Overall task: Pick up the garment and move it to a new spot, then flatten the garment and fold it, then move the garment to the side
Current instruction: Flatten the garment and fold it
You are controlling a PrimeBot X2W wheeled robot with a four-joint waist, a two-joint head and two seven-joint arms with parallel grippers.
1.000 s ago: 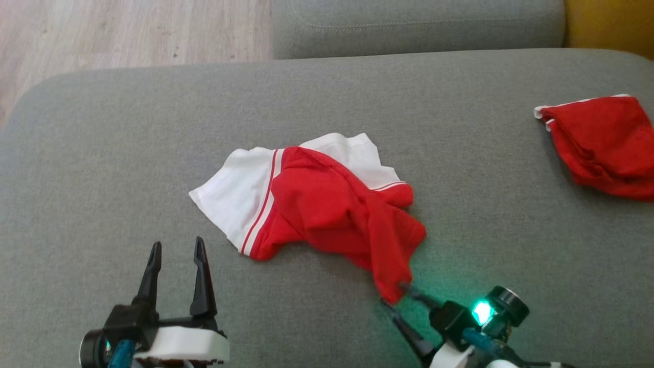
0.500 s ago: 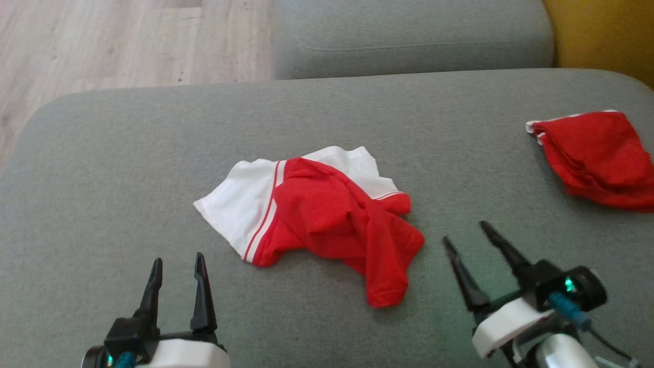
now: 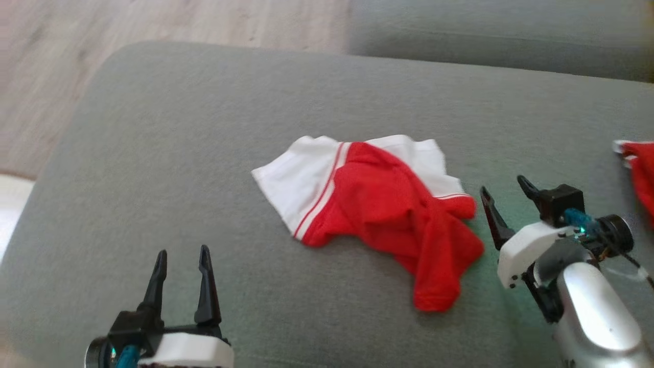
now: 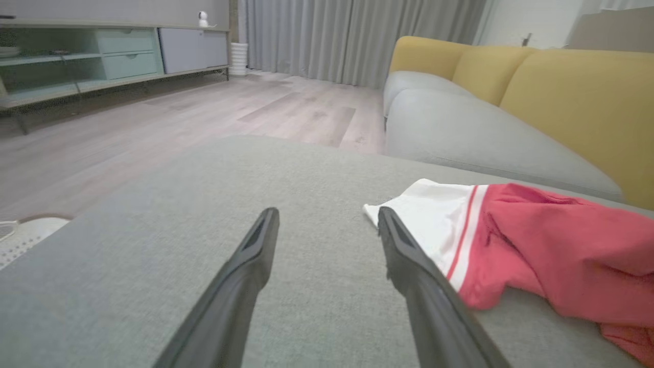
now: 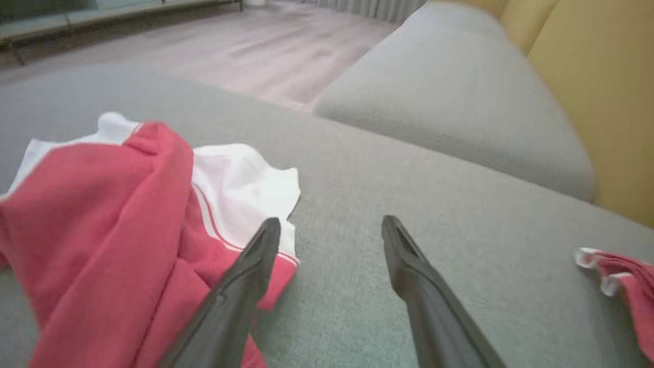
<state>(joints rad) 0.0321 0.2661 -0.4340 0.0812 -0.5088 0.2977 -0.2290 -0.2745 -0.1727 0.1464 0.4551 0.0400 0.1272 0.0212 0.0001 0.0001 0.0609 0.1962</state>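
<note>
Counting two garments (image 3: 388, 214) (image 3: 641, 171), two end effectors (image 3: 183, 250) (image 3: 501, 184)

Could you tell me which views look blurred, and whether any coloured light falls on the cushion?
Head view: slightly smeared, a faint green glow on the cushion beside the right gripper. Right wrist view: soft throughout, the garment fuzzy-edged. Left wrist view: sharpest.

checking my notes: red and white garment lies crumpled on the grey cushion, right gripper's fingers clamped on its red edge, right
No: the right gripper has its fingers open beside the garment, holding nothing, as the head view shows. The garment does lie crumpled on the grey cushion.
</note>
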